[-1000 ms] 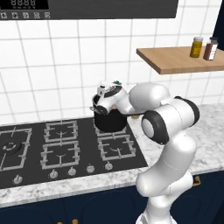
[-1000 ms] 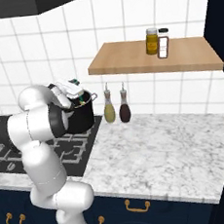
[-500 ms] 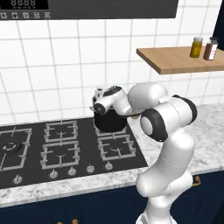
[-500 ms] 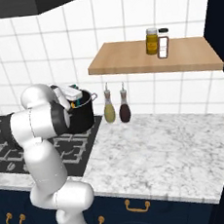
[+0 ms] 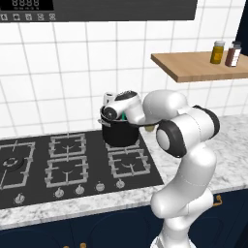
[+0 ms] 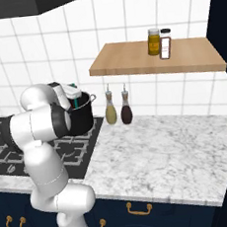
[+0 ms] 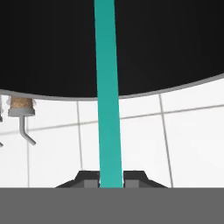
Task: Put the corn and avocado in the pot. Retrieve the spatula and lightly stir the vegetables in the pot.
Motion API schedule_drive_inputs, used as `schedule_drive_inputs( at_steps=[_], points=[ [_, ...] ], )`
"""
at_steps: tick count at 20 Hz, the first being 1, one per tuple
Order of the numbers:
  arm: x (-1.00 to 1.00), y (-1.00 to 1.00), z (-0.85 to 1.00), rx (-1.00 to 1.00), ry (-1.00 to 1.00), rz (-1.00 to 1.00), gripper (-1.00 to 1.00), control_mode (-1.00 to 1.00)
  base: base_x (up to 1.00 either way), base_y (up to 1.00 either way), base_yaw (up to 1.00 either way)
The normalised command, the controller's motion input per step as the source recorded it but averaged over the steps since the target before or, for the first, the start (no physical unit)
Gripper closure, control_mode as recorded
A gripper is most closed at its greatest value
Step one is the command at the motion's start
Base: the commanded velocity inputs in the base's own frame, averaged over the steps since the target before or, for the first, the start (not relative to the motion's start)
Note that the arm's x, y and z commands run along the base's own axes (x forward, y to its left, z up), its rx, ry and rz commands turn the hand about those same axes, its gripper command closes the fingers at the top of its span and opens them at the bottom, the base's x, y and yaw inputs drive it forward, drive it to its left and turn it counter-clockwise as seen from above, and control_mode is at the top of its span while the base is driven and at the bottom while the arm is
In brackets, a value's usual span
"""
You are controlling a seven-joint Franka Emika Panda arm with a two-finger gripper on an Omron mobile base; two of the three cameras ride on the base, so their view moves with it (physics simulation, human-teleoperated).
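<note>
- The white arm reaches over the hob, its end effector (image 7: 111, 181) closed on the teal handle of the spatula (image 7: 107, 87), which runs straight from between the dark fingertips into the black mouth of the pot (image 5: 120, 134).
- In the hand view, the handle crosses the pot's thin pale rim and disappears into the dark interior; the tan-orange blade is hidden, so whether it touches anything at the bottom cannot be told.
- The pot stands on the rear right burner of the gas hob (image 5: 58, 162), against the tiled wall, just beside the marble counter (image 6: 159, 155).
- From the right base view, a sliver of teal shows at the pot's rim (image 6: 86, 99) beside the hand, confirming the tool is held over or in the pot.
- Neither the corn nor the avocado is visible on the hob or counter; they are probably inside the pot already, but its interior reads as flat black and proves nothing.
- By this reading, the loading of vegetables and the fetching of the spatula look done, and the stirring is the step in hand.
- What is left, at most, is a few light sweeps of the blade through the pot.
- An olive bottle (image 6: 110, 111) and a dark bottle (image 6: 126, 110) stand by the wall near the pot, and two jars (image 6: 153, 42) sit on the wooden shelf (image 6: 154, 61), all apart from the work.
</note>
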Motion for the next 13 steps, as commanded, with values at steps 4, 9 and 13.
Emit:
schedule_drive_inputs(
  at_steps=[4,9,13],
  points=[
    [0.00,0.03,0.05,0.00,-0.07,0.04,1.00,-1.00,0.00,0.00,0.00],
    [-0.07,0.00,-0.50,-0.01,-0.19,0.03,1.00,-1.00,0.00,0.00,0.00],
    [-0.06,-0.04,-0.99,0.00,-0.13,0.01,1.00,-1.00,0.00,0.00,0.00]
  ],
)
